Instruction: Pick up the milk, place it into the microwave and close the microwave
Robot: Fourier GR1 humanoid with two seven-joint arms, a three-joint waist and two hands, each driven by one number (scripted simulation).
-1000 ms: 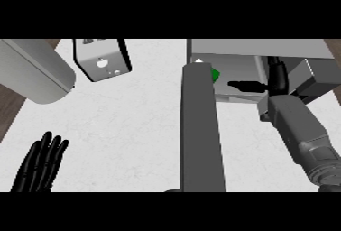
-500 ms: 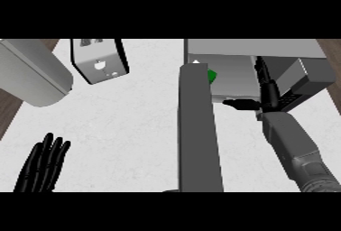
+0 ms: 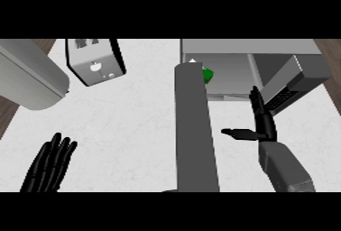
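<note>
Milk (image 3: 208,75): in the microwave (image 3: 266,48), at the left front of the cavity, mostly hidden behind the door (image 3: 196,135).
Door: wide open.
Right hand (image 3: 262,125): before the opening, empty, fingers straight and together, thumb out toward the door.
Left hand (image 3: 48,164): resting lower left, fingers straight, slightly spread.

Risks: the milk looks close to the front, so the closing door may clip it. The right forearm sits in the door's path.

you're looking down at a kitchen: a pale marbled counter (image 3: 133,122) carries a toaster (image 3: 96,67) at back left and a microwave (image 3: 246,47) with its door (image 3: 196,131) swung open.
</note>
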